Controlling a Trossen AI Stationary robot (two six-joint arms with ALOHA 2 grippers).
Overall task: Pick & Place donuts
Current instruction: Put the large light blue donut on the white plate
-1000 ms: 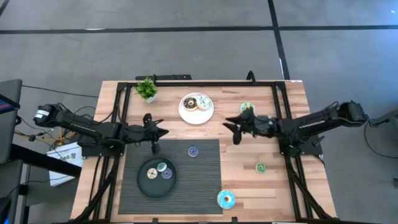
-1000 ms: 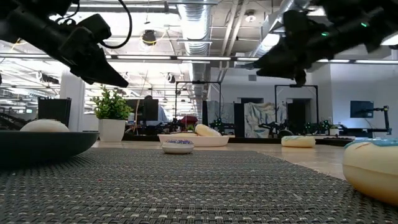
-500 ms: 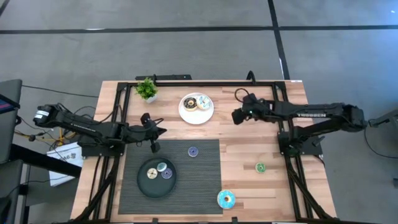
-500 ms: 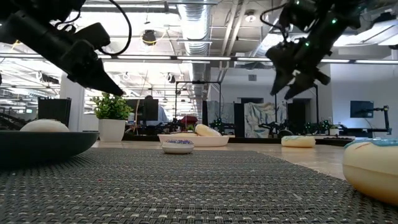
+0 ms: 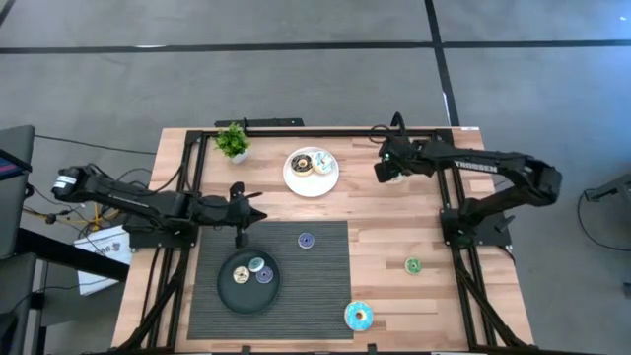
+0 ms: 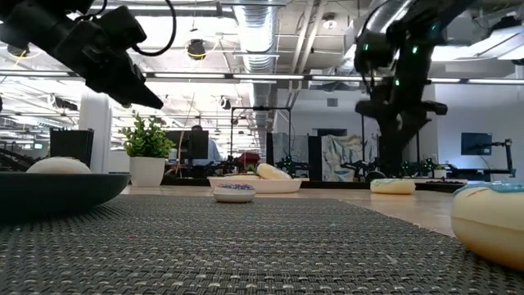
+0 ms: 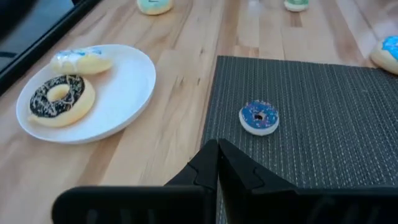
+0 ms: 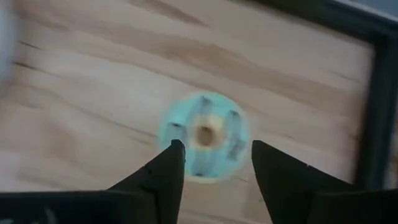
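Right gripper [image 8: 211,163] hovers open right over the teal donut [image 8: 204,135]; next it probably needs to drop and pinch.

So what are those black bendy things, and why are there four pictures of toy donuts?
They are two robot arms, each ending in a two-finger gripper. One picture looks down from above, one looks across at table height, and the other two come from cameras on the arms' wrists.

On the wooden table lie a white plate with two donuts, a black dish with small ones, a purple mini donut, a green mini donut and a blue donut.

The right gripper is open, right above a teal donut, holding nothing. The left gripper is shut and empty, waiting near the mat.
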